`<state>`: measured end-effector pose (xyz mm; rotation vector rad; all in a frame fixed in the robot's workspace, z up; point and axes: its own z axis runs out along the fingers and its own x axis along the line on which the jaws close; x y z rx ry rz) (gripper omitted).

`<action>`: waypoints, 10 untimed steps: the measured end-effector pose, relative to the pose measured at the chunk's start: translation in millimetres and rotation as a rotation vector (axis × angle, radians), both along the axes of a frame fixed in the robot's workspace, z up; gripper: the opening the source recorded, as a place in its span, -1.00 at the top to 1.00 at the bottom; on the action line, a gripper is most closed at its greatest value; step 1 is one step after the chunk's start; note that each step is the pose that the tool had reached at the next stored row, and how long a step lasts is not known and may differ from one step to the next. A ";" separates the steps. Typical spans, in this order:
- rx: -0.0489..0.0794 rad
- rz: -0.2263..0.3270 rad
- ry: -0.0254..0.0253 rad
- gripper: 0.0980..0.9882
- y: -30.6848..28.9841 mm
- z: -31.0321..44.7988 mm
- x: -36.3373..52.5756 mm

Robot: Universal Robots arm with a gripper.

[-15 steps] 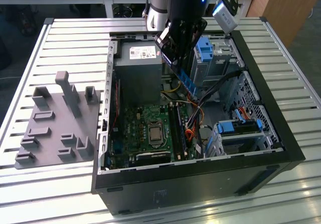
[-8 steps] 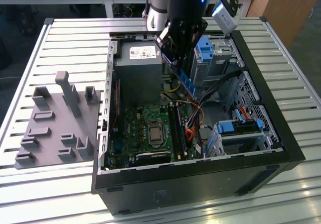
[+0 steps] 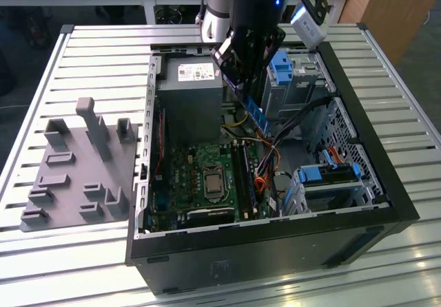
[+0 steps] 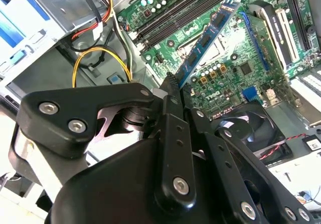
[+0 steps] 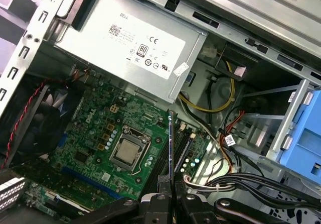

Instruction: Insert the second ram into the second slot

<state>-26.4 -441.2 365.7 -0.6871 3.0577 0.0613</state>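
My gripper (image 3: 241,73) hangs over the open computer case (image 3: 372,155) and is shut on the second ram (image 3: 255,111), a thin blue stick. The stick points down toward the motherboard (image 3: 200,176) and is held clear above it. In the second wrist view the second ram (image 4: 208,38) reaches out from the closed fingers (image 4: 170,91) over the board. The long dark memory slots (image 4: 178,13) lie beyond its far end. In the first wrist view the second ram (image 5: 171,148) shows edge-on above my gripper (image 5: 171,196), and the slots (image 5: 183,151) are right beside it.
A grey power supply (image 3: 189,93) fills the case's back corner next to the arm. The processor socket (image 3: 210,182) sits beside the slots. Loose cables (image 3: 275,138) and blue drive cages (image 3: 282,66) crowd the exterior view's right. A grey fixture (image 3: 83,162) lies on the slatted table.
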 end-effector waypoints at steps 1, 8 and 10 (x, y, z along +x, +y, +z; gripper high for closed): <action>0.000 0.000 0.0000 0.91 0.0 -0.2 0.0; -0.001 0.000 -0.0007 0.91 0.0 -1.7 0.0; -0.001 0.000 -0.0008 0.91 0.0 -2.1 0.0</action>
